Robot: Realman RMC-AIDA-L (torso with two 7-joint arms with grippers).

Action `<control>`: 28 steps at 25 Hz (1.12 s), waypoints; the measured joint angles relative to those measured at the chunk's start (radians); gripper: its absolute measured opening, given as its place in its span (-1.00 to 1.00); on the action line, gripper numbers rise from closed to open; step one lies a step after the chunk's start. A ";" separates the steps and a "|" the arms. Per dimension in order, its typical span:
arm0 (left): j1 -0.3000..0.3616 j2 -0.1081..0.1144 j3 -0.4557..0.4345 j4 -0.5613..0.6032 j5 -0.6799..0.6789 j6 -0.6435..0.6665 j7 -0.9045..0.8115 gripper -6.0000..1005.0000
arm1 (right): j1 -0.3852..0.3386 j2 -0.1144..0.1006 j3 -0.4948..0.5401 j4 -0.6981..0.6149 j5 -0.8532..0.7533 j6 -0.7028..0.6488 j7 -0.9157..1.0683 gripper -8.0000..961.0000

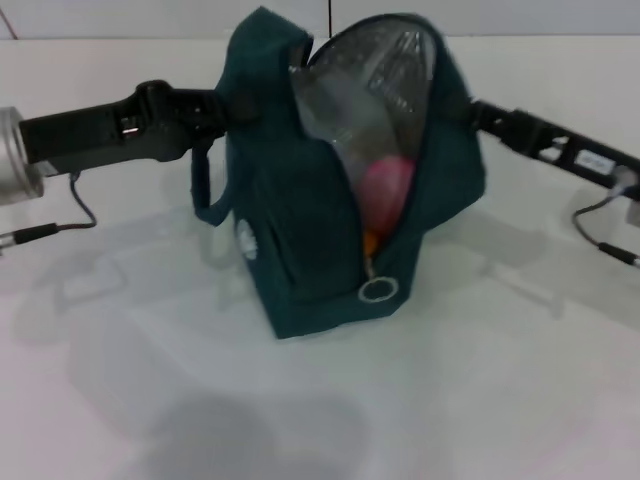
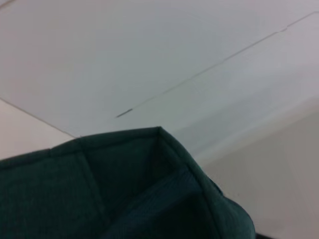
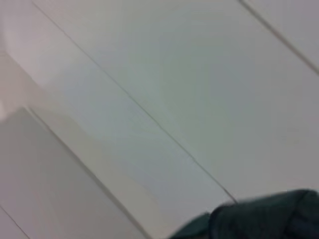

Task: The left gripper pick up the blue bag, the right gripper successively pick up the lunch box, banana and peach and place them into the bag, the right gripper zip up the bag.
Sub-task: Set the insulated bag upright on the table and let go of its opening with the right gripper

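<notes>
The left gripper (image 1: 222, 108) reaches in from the left side of the bag (image 1: 300, 250) and meets its upper left edge, apparently clamped on the fabric there, though its fingertips are hidden against the cloth. The bag stands upright on the white table (image 1: 480, 400), its long axis vertical and its open mouth turned toward the camera and slightly right. Silver lining shows in the upper part of the opening. Lower in the gap sits the peach (image 1: 385, 190), with a sliver of the banana (image 1: 371, 240) just beneath it. The zip ring (image 1: 378, 290) hangs at the bottom of the opening. The right gripper (image 1: 478, 115) is at the bag's upper right side; whether it is open or closed cannot be told.
</notes>
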 joint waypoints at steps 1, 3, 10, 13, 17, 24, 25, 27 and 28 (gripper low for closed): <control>-0.007 -0.008 0.000 0.000 -0.002 -0.001 0.000 -0.91 | -0.012 -0.002 0.019 -0.005 0.000 -0.027 -0.014 -0.81; -0.023 -0.025 0.000 -0.007 -0.003 -0.008 0.006 -0.91 | -0.044 -0.007 0.049 -0.037 -0.002 -0.077 -0.039 -0.84; -0.089 -0.052 0.002 -0.105 0.080 -0.101 0.042 -0.91 | -0.124 -0.024 0.060 -0.116 -0.011 -0.116 -0.047 -0.88; -0.084 -0.056 0.001 -0.114 0.083 -0.114 0.049 -0.91 | -0.117 -0.024 0.059 -0.083 -0.029 -0.103 -0.047 -0.89; -0.074 -0.059 0.001 -0.115 0.081 -0.135 0.050 -0.91 | -0.114 -0.020 0.051 -0.074 -0.047 -0.065 -0.043 -0.90; -0.061 -0.062 0.001 -0.116 0.096 -0.181 0.051 -0.91 | -0.123 -0.020 0.057 -0.075 -0.061 -0.060 -0.040 -0.89; -0.060 -0.063 0.001 -0.117 0.099 -0.184 0.051 -0.91 | -0.124 -0.021 0.057 -0.075 -0.061 -0.063 -0.041 -0.89; -0.057 -0.063 0.001 -0.118 0.101 -0.187 0.051 -0.91 | -0.130 -0.022 0.058 -0.075 -0.059 -0.073 -0.044 -0.82; -0.056 -0.063 0.001 -0.118 0.102 -0.187 0.051 -0.91 | -0.134 -0.022 0.060 -0.075 -0.059 -0.077 -0.047 -0.74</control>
